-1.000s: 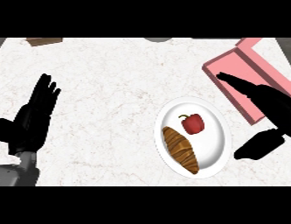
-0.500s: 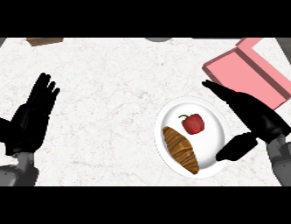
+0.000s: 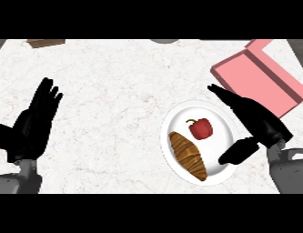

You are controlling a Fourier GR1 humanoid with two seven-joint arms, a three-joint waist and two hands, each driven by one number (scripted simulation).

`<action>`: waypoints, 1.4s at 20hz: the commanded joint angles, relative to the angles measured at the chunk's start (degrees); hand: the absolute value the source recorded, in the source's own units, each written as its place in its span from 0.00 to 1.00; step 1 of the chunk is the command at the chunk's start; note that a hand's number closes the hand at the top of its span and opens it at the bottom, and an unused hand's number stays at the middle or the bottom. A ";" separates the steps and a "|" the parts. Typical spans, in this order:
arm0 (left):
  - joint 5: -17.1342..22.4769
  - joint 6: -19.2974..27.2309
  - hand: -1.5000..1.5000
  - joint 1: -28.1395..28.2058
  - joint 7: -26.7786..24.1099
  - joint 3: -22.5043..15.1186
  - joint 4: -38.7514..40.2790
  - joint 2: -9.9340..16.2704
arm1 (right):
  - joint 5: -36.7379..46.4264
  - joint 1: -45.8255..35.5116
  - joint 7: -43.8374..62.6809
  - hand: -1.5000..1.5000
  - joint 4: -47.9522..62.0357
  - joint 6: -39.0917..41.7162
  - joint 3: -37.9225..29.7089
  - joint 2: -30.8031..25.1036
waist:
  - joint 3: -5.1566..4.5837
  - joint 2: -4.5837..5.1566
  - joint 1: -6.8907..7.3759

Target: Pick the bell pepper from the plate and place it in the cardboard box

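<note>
The pink box (image 3: 275, 75) in the upper right is cut off by the frame's right edge, and a brown object (image 3: 45, 43) and a grey one (image 3: 162, 41) at the top edge show only as slivers, too little to identify. The red bell pepper (image 3: 201, 128) lies on the white plate (image 3: 180, 113) at centre right, just above a croissant (image 3: 187, 154). The right hand (image 3: 255, 119) is open, fingers straight, thumb spread over the plate's right rim, holding nothing and not touching the pepper. Compared with half a second ago it has shifted left, closer over the plate. The left hand (image 3: 31, 125) rests open at the left, unchanged.
</note>
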 commanded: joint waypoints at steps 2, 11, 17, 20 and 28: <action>-0.87 -0.44 0.50 -2.13 3.36 2.09 -1.73 -0.44 | 2.99 0.88 0.56 0.00 -0.76 1.56 -0.74 4.01 | 0.01 -0.02 -0.06; -3.72 -2.14 0.50 0.34 0.93 1.85 -1.42 -3.64 | 12.16 -1.19 -6.19 0.00 9.51 -0.64 -2.64 6.93 | 0.01 0.02 0.06; -3.40 -4.24 0.50 1.85 2.07 4.01 -3.91 -2.83 | 16.42 -3.67 -6.24 0.00 15.02 -1.50 -1.68 11.33 | 0.01 0.03 0.24; -5.19 -4.66 0.50 -1.36 -1.95 4.37 3.44 -4.28 | 15.97 -4.29 -10.38 0.00 17.92 -0.75 -4.59 10.42 | 0.01 0.07 0.06; -6.41 -2.96 0.50 -2.65 4.24 3.98 -1.22 -5.96 | 19.54 -2.96 -7.02 0.00 16.16 -0.28 -3.02 15.27 | 0.01 0.01 -0.02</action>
